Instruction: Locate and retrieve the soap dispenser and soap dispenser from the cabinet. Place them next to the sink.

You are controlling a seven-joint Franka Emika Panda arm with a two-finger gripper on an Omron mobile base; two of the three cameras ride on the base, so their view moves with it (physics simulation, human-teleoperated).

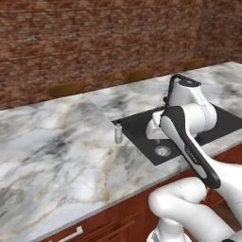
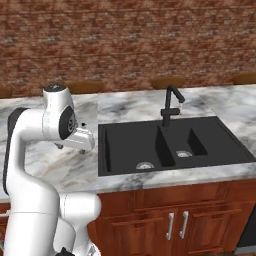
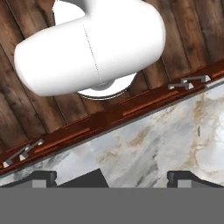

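The two dark fingertips (image 3: 43, 178) stand far apart, fully released, with nothing between them. The gripper (image 3: 111, 179) points straight down over the marble counter (image 3: 166, 140), close to its front edge, where a corner of the black sink (image 3: 85, 180) just shows between the tips. Beyond that edge, the hand view looks down on the reddish cabinet fronts with silver handles (image 3: 188, 82) and the dark plank floor (image 3: 192, 39).

From the right base view the hand hangs over the counter just beside the left rim of the sink (image 2: 130, 150), whose two basins each carry a silver drain. The black faucet (image 2: 171, 105) rises at the back edge of the sink, between the basins.

In the left base view a small pale grey soap dispenser (image 1: 118, 133) with a darker top stands upright on the counter (image 1: 52, 151), just beside the far left corner of the sink (image 1: 137, 127), apart from the arm. The brick wall (image 1: 94, 38) runs behind the counter's far edge.
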